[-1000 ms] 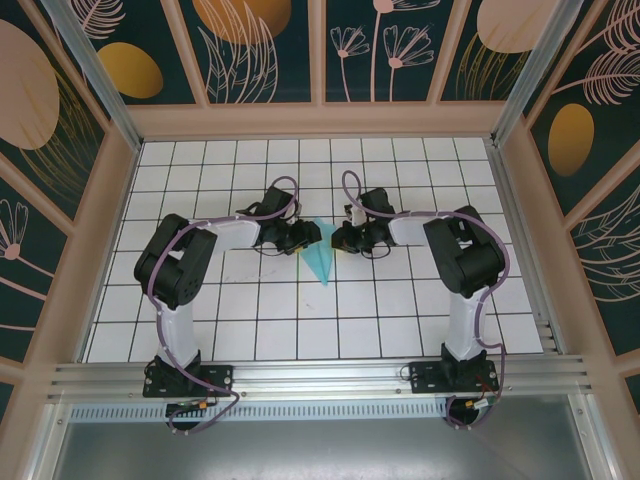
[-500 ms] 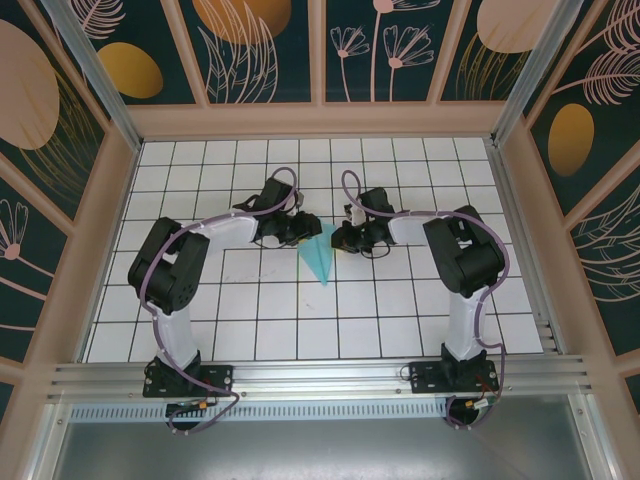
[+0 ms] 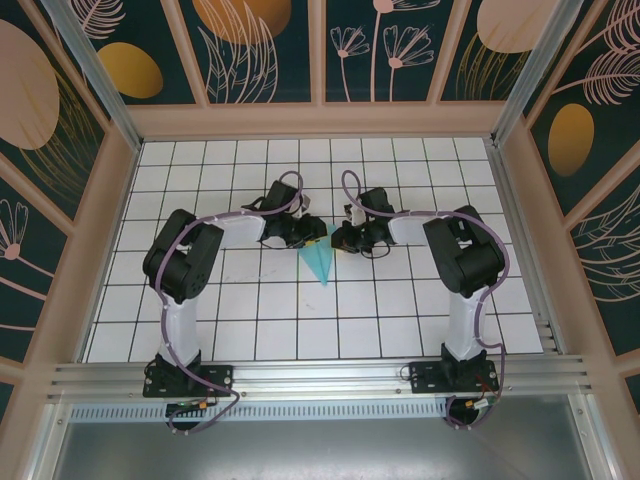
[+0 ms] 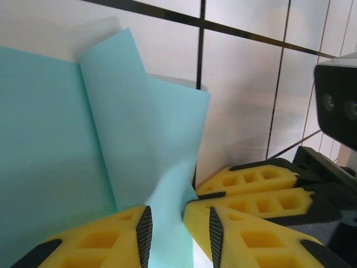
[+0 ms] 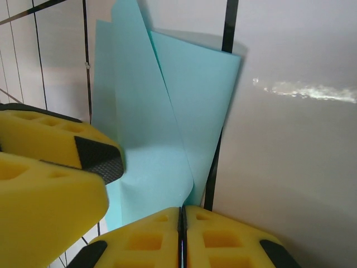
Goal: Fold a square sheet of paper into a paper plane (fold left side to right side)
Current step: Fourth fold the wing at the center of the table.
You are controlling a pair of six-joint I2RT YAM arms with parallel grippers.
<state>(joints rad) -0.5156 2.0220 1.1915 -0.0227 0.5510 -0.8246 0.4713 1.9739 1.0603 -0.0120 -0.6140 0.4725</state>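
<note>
**Left jaws narrowing on the raised flap**

Finds the left jaws narrower than a second ago and pushed in closer to the right jaws, at the wide end of the paper plane point(image 3: 322, 268). Not yet clamped. Leaves a clear gap between the left fingers point(image 4: 111, 243), with a raised flap point(image 4: 114, 117) of turquoise paper running down into that gap and brushing one pad at most. Counts, then, as part-open jaws straddling the flap, not gripping it.

Shows the right jaws pressed fully together, as before, with the paper's layers running into the seam between them. Reads as a pinch holding that corner of the plane. Unmoved over the second, by the look of the top view.

Places the plane between and just ahead of both pairs of jaws, wide end tucked under them, pointed end trailing toward the arm bases on the desk point(image 3: 400, 320). Half-made only: creased and layered, with one flap standing off the sheet rather than lying flat.

Means, for the task, a set-up for the next fold: anchor held on the right, left about to take the free flap. Calls for finishing the closure squarely on that flap alone, then carrying it across toward the right jaws without dragging the pinned side. Risks catching a second layer, or skewing the crease if the anchor slips.
</note>
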